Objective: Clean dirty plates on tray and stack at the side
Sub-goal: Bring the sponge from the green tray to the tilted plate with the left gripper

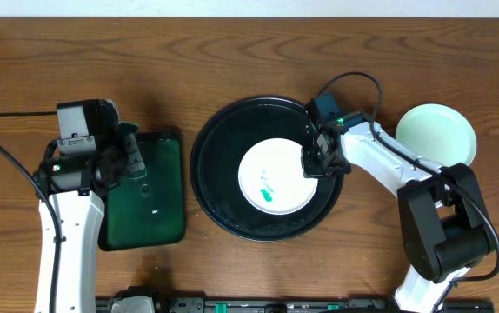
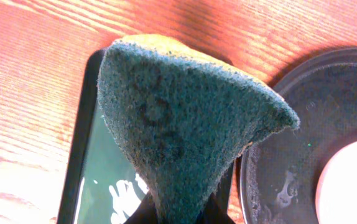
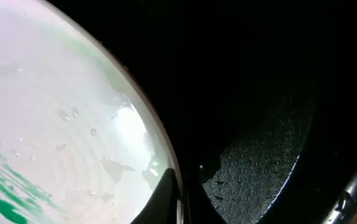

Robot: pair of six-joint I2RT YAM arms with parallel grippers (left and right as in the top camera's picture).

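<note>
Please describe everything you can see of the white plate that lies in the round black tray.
The plate is small, round, white and shallow, with a smooth, glossy surface. It lies flat, a little right of the centre of the black tray. Teal-green smears mark its lower left part, and the right wrist view shows water drops on it. The right gripper is shut on its right rim, with one finger on each side of the edge. Nothing else touches it.
</note>
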